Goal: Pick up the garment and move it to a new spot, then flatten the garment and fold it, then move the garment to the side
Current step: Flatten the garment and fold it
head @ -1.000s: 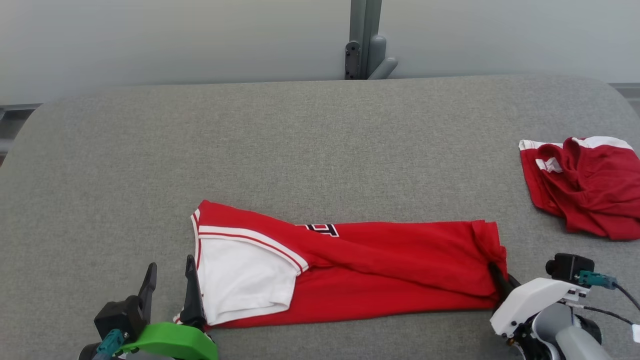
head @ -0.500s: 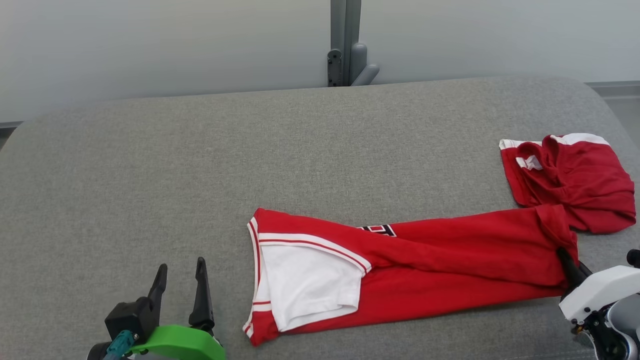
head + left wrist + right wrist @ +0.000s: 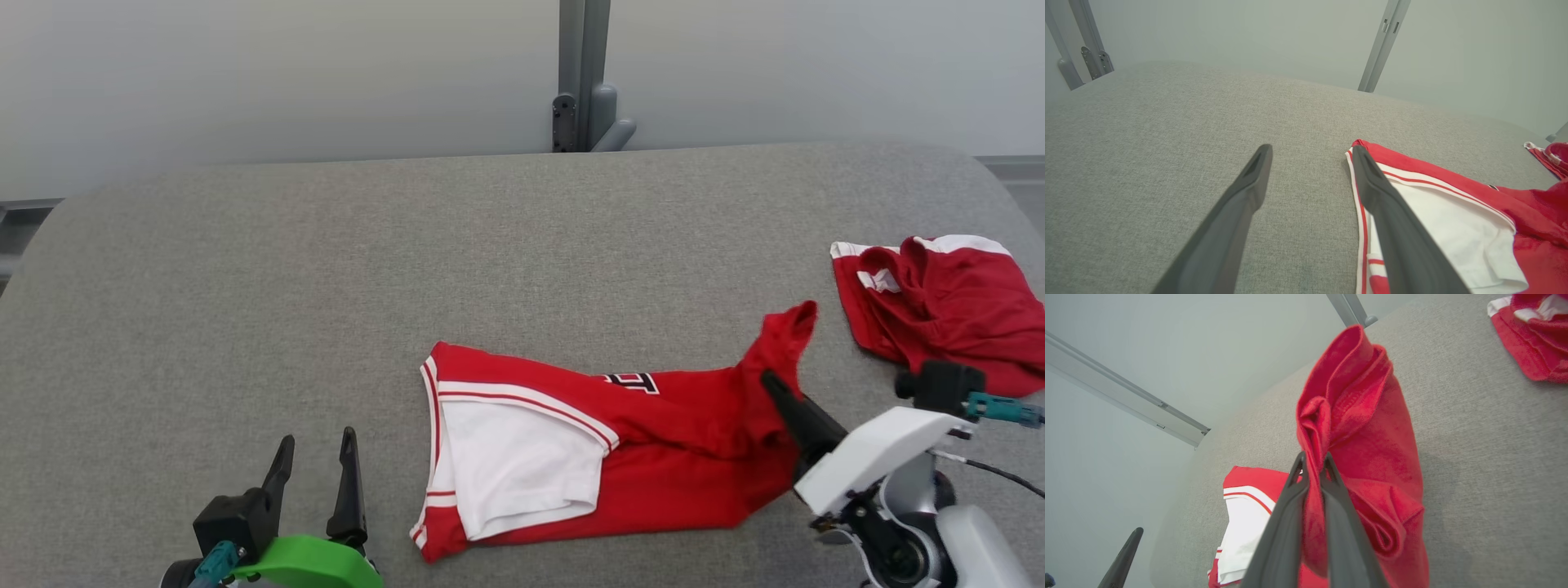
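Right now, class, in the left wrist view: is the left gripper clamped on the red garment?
No: the left gripper stands wide open, bare grey surface between its fingers.

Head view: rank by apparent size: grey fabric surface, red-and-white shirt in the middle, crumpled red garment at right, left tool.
1. grey fabric surface
2. red-and-white shirt
3. crumpled red garment and left tool look alike; the tool is nearer and cut off, so unranked.

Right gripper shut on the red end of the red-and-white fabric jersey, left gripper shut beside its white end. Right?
No: the left gripper is open, jaws spread beside the white end, as the left wrist view shows. The right gripper is shut on the red end of the red-and-white fabric jersey.
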